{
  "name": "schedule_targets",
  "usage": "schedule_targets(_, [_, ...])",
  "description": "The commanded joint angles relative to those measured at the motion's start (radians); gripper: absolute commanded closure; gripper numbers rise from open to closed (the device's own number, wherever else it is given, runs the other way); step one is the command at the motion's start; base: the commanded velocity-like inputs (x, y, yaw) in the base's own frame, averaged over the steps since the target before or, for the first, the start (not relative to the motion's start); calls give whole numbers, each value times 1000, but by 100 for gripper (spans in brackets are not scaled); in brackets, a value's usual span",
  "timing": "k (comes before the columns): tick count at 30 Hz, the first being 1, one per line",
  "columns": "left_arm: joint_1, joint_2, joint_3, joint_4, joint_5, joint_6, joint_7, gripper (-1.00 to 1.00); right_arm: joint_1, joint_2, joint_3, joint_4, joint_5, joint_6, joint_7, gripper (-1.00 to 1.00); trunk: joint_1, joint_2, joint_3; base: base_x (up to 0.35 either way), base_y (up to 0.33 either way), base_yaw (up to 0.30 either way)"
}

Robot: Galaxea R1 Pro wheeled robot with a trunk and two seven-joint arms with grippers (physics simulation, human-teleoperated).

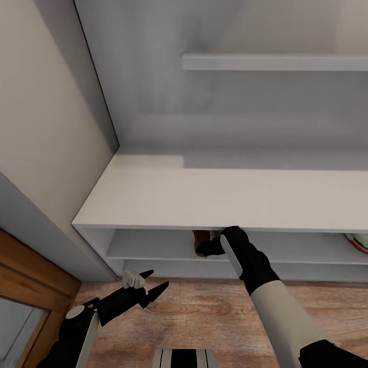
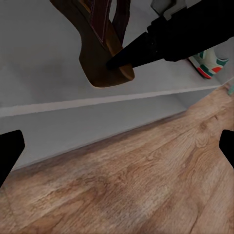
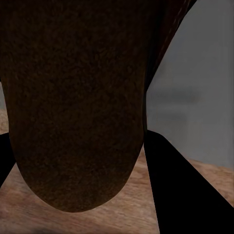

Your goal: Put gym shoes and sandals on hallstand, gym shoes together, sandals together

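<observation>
The pale hallstand stretches across the head view, its shelves facing me. My right gripper reaches under the top board into the upper shelf and is shut on a dark-brown sandal. From the left wrist, that sandal hangs tilted just above the shelf board, with a black right-gripper finger against it. Its sole looms close in the right wrist view. One gym shoe sits on the same shelf at the far right, also seen as the gym shoe. My left gripper hovers open over the corridor floor.
A beige wall and a wooden door frame close off the left side. A grey wall shelf hangs high above the hallstand. The lower shelf level sits just above the floor.
</observation>
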Motion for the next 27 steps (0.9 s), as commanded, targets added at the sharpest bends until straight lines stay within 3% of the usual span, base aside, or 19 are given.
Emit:
schedule_targets(1, [0,0,0,0,0,0,0,-100,-8,0,0,0,1,-1,1,100,0,0,0,0,0,0])
schedule_targets(9, [0,0,0,0,0,0,0,-100,-8,0,0,0,1,-1,1,100,0,0,0,0,0,0])
schedule_targets(10, [0,0,0,0,0,0,0,-100,-8,0,0,0,1,-1,1,-100,0,0,0,0,0,0])
schedule_targets(27, [0,0,0,0,0,-1,0,-100,-8,0,0,0,1,-1,1,-100,0,0,0,0,0,0])
